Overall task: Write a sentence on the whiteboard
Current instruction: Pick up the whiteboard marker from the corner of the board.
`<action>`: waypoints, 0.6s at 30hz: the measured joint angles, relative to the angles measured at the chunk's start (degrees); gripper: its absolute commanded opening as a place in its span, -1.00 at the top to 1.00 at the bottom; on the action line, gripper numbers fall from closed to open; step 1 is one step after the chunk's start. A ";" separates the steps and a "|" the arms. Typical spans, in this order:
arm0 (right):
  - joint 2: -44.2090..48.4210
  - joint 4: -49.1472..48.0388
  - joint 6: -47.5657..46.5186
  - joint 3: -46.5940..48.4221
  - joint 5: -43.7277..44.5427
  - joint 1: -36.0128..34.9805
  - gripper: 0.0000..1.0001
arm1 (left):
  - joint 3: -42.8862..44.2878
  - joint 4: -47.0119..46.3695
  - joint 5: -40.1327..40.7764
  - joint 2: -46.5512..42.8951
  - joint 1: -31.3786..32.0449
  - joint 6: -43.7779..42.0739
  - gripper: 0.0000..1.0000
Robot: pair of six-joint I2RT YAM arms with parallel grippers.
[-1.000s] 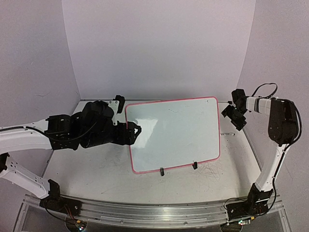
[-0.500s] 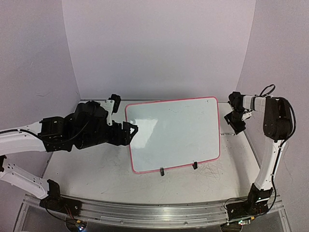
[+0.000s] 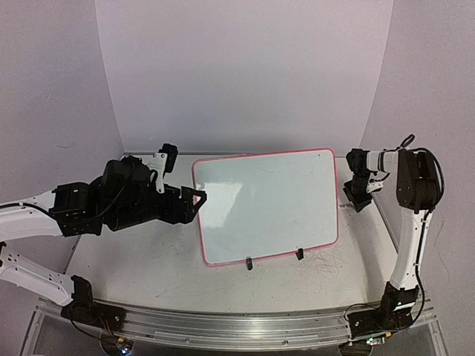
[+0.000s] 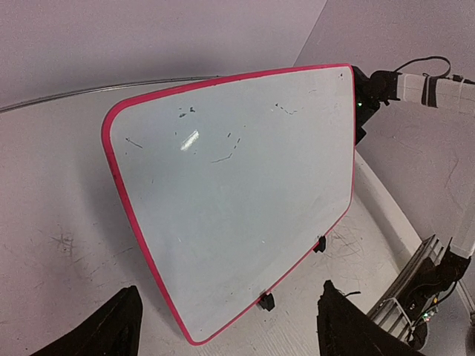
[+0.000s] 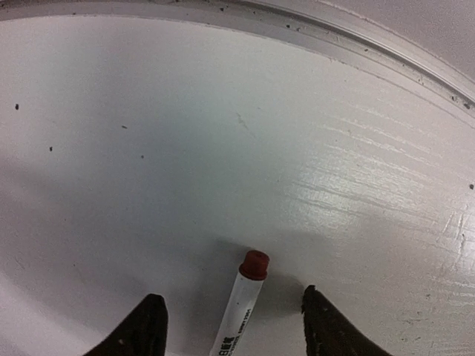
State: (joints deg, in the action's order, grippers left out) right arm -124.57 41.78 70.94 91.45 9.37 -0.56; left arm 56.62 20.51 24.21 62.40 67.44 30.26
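I hold right hand [image 5: 234, 326] spread astride the red-capped marker [image 5: 245, 297] at frame bottom, ready to pinch; left hand [image 4: 230, 326] spread, whiteboard [image 3: 267, 204] awaits writing.

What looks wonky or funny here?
The whiteboard sits skewed on the table, bearing only stray dark specks. A red-capped marker lies loose on the table under the open right gripper.

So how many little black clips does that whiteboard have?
2, both on the whiteboard's near edge: the left clip just left of its middle, the right clip nearer the right corner. Others may be hidden.
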 measured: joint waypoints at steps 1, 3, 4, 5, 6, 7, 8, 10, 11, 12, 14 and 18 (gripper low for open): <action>-0.05 0.03 0.26 0.03 0.02 0.00 -0.01 | -0.10 0.01 0.00 -0.30 0.00 -0.02 -0.65; -0.14 0.07 0.70 0.05 -0.02 0.00 0.08 | -0.20 0.00 -0.02 -0.93 0.00 0.00 -0.65; -0.15 0.08 0.94 0.05 -0.02 0.00 0.13 | -0.20 -0.01 -0.02 -1.16 0.00 -0.02 -0.65; -0.17 0.10 1.15 0.06 -0.05 0.00 0.19 | -0.20 -0.02 -0.01 -1.39 0.00 -0.02 -0.65; -0.18 0.12 1.34 0.07 -0.07 0.00 0.28 | -0.20 -0.02 -0.02 -1.55 0.00 -0.02 -0.65; -0.19 0.17 1.44 0.07 -0.07 0.00 0.35 | -0.20 -0.03 -0.01 -1.64 0.00 -0.02 -0.65; -0.21 0.22 1.48 0.07 -0.08 0.00 0.41 | -0.20 -0.04 -0.01 -1.69 0.00 -0.03 -0.66; -0.28 0.34 1.83 0.07 -0.10 0.00 0.52 | -0.20 -0.01 -0.09 -1.64 0.00 -0.04 -0.66; -0.30 0.37 1.94 0.07 -0.11 0.00 0.58 | -0.20 -0.02 -0.16 -1.58 0.00 -0.04 -0.66; -0.32 0.39 2.18 0.07 -0.10 0.00 0.71 | -0.20 -0.03 -0.24 -1.53 0.00 -0.04 -0.66; -0.33 0.44 2.77 0.07 -0.09 0.00 0.96 | -0.20 -0.06 -0.55 -1.26 0.00 0.00 -0.66; -0.36 0.32 3.15 0.20 -0.09 0.00 1.00 | -0.20 -0.03 -1.47 -0.24 0.00 0.53 -0.66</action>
State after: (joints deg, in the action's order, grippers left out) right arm -124.92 42.10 74.10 91.66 9.28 -0.56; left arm 56.42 20.48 22.74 62.16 67.44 30.79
